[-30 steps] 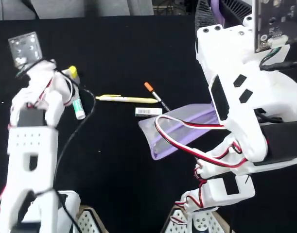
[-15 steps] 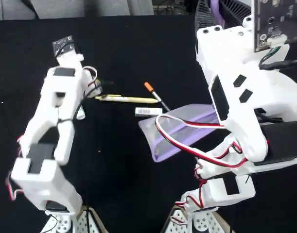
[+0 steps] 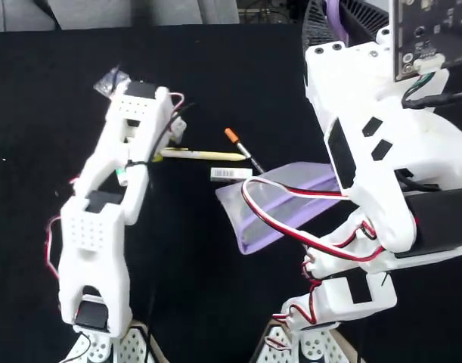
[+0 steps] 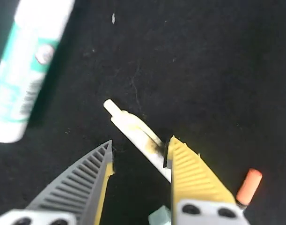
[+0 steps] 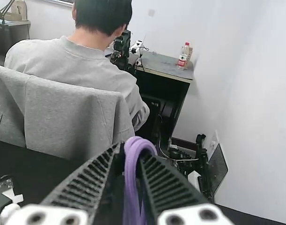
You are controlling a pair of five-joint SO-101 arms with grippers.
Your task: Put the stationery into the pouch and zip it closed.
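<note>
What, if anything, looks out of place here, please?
Nothing is spilled or damaged. Only the purple pouch sits askew: the right gripper pinches one end raised, so it slants with its mouth open.

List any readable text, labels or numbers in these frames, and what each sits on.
None legible.
Tube: print on its teal band, too blurred to read.
White tag: barcode-like marks, too small to read.
Bottle: label too small to read.
</note>
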